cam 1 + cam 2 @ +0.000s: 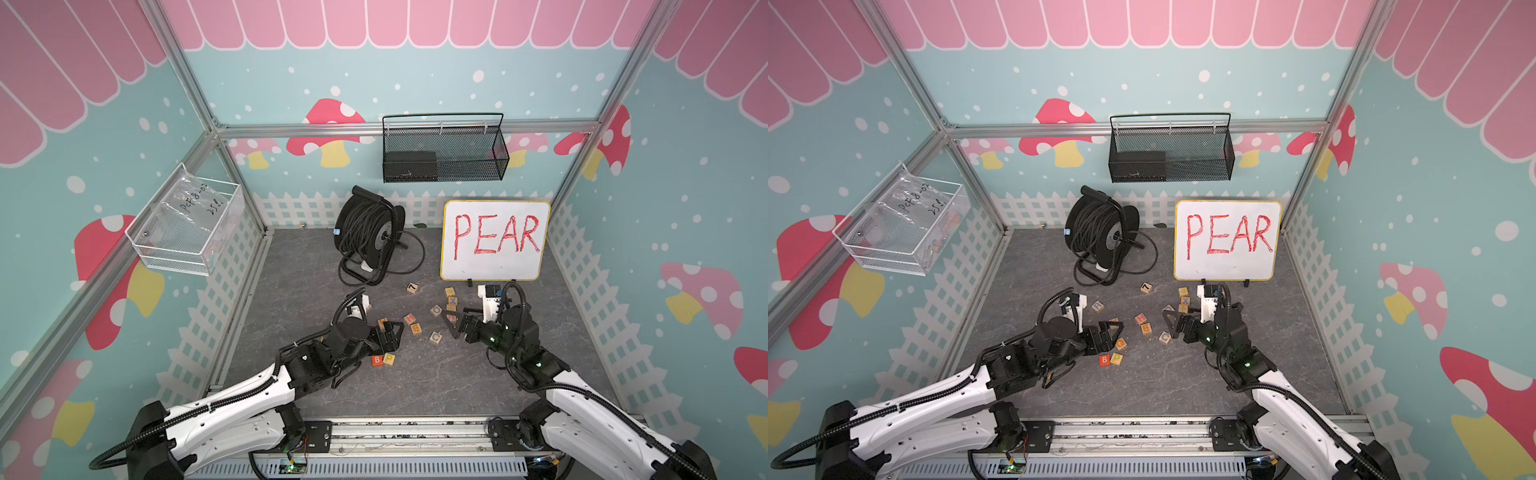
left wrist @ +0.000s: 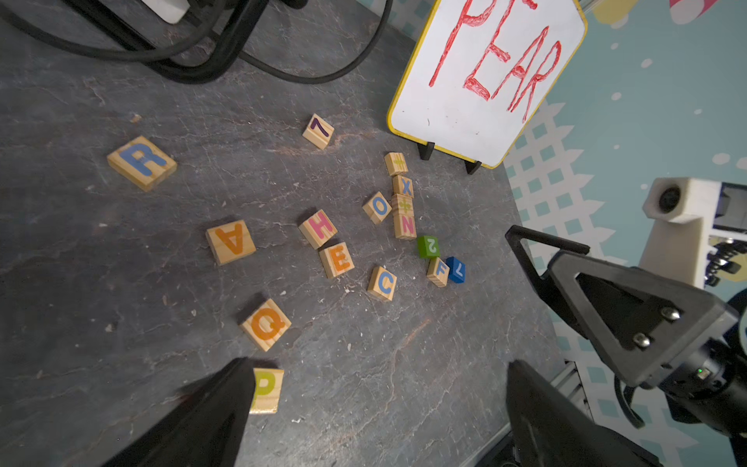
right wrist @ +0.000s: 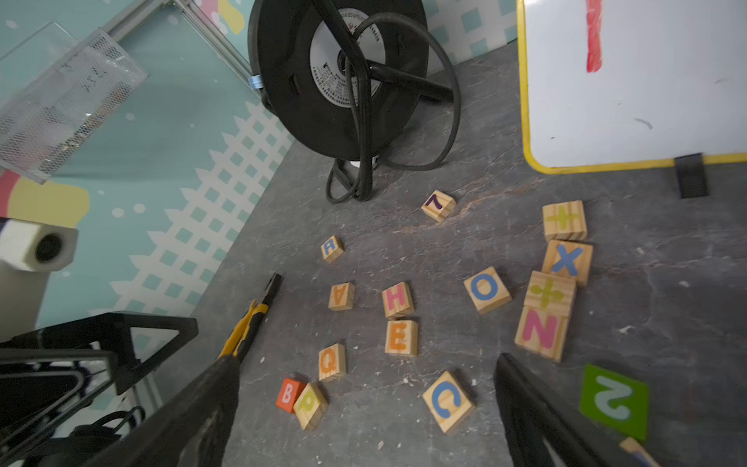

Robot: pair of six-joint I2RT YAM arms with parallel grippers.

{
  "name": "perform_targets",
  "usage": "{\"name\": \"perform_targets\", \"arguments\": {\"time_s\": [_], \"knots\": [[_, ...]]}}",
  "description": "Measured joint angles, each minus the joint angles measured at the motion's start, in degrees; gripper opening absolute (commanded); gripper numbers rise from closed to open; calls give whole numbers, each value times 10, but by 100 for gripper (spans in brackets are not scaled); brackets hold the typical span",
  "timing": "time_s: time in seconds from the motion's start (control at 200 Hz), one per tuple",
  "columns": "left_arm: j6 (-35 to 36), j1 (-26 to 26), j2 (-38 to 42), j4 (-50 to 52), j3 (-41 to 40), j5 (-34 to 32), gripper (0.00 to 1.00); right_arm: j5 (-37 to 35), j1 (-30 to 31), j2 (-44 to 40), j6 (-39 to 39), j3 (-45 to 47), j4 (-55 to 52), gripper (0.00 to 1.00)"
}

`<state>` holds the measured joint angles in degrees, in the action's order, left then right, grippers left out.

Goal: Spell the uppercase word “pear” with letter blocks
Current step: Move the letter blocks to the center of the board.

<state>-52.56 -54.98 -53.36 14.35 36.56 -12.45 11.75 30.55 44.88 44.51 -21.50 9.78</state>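
1. Letter blocks for the word lie face up and apart around the middle of the grey, stone-patterned counter, not lined up.
2. P block sits nearest the front edge, touching a red B cube. E block lies at the middle. A block and R block lie toward the left edge, with R the farthest back.
3. Other wooden cubes marked Q, H, C, O, X and N lie scattered among them.
4. Left claw is spread wide and holds nothing, above the counter close to P.
5. Right claw is also spread wide and empty, toward the right edge.
6. A whiteboard with PEAR in red stands at the far right corner. A black cable reel stands mid-way along the far edge.
7. Teal walls printed with pink mushrooms and a white picket fence enclose the counter inside an aluminium frame.
8. A black mesh basket hangs on the back wall and a white wire basket on the left wall.
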Motion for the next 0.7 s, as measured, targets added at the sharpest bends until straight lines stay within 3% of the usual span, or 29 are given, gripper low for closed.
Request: {"name": "perform_targets", "arguments": {"time_s": [0.23, 0.4, 0.545, 0.696], "knots": [[-12, -25, 19, -77, -47, 8, 99, -37, 97, -34, 80, 24, -2, 100], [-5, -25, 19, -121, -51, 49, 99, -47, 103, -26, 100, 27, 24, 100], [6, -26, 0, -70, -12, 33, 99, -74, 99, -23, 113, 27, -1, 100], [38, -26, -64, 12, 54, 1, 98, -148, 99, -39, 110, 23, -29, 99]]}}
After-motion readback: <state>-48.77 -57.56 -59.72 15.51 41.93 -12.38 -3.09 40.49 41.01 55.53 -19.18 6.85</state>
